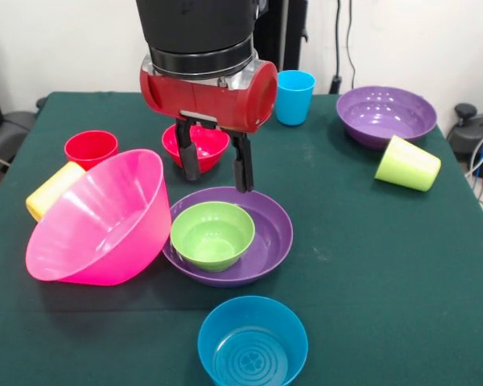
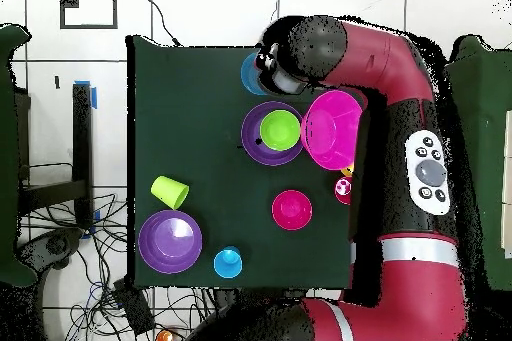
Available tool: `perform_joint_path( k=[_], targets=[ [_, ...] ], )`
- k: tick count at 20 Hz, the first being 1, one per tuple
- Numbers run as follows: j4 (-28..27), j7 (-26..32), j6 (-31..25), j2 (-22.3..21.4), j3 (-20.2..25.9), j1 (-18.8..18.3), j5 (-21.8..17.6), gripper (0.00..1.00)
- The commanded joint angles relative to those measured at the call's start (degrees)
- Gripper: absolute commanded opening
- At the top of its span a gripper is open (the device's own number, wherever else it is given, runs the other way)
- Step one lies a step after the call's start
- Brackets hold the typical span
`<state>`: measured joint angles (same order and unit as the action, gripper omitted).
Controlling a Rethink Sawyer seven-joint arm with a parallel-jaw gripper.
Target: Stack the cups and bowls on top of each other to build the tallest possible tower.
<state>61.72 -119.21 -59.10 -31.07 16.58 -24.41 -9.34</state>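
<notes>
front view: gripper [image 1: 215,166] hangs high up, to the near side of the purple bowl [image 1: 267,241], fingers apart, nothing between them. green bowl [image 1: 213,233] sits nested in that purple bowl, the only tower so far. pink bowl [image 1: 97,221] is tipped, leaning against the purple bowl's edge. likely step: choosing the next piece; next move calls for a descent onto a rim.

overhead view: arm [image 2: 400,137] covers the wrist; finger gap can't be read here. lime cup [image 2: 170,192] lies on its side, second purple bowl [image 2: 170,241] stands apart.
</notes>
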Motion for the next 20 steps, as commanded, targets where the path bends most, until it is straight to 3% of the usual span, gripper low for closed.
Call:
perform_joint_path(
  k=[1,20],
  targets=[
    [-0.49,5.38,0.84,2.28,2.21,-0.07,-2.02,1.00],
    [0.02,4.22,6.51,2.13,0.85,-0.75,-3.06,1.00]
  ],
)
